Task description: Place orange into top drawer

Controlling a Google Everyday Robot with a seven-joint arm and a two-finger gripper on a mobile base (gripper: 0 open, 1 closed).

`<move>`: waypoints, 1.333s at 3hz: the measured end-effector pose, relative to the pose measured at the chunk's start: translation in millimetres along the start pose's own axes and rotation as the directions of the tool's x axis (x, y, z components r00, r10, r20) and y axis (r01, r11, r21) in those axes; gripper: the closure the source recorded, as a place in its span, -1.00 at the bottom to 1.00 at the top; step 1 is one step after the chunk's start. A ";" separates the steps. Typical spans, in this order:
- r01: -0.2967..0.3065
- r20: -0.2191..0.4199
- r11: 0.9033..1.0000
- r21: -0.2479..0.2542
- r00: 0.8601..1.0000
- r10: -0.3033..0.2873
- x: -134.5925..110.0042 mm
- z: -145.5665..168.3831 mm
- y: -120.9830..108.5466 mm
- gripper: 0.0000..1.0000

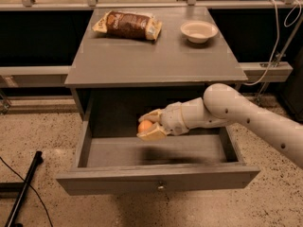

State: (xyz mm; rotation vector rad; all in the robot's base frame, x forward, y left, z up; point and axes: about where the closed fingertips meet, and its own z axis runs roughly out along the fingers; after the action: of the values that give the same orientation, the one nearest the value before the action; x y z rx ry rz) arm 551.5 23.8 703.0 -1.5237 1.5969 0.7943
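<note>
Camera view shows me the gripper clasping the orange between its jaws, hanging inside the open top drawer above its floor, so I judge the release goes straight down.

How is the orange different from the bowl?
The orange is an orange ball; the bowl is a white open dish. The orange looks smaller than the bowl. The orange is held in the gripper, jaws shut on it, above the open drawer; the bowl sits on the tabletop. Both are round.
</note>
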 end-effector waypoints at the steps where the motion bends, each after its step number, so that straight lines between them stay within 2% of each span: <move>1: -0.007 0.000 1.000 0.006 1.000 0.007 31.0 2.7 0.4 1.00; 2: 0.007 0.000 1.000 0.003 1.000 -0.007 50.0 6.1 -1.0 1.00; 3: 0.002 -0.045 1.000 -0.022 0.999 -0.003 68.5 12.9 -0.9 0.65; 4: -0.025 -0.113 0.999 -0.033 0.993 0.022 94.9 18.4 0.9 0.18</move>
State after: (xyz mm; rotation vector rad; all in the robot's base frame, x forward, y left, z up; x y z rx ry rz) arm 554.3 -8.8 612.0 -1.6013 1.6937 0.7641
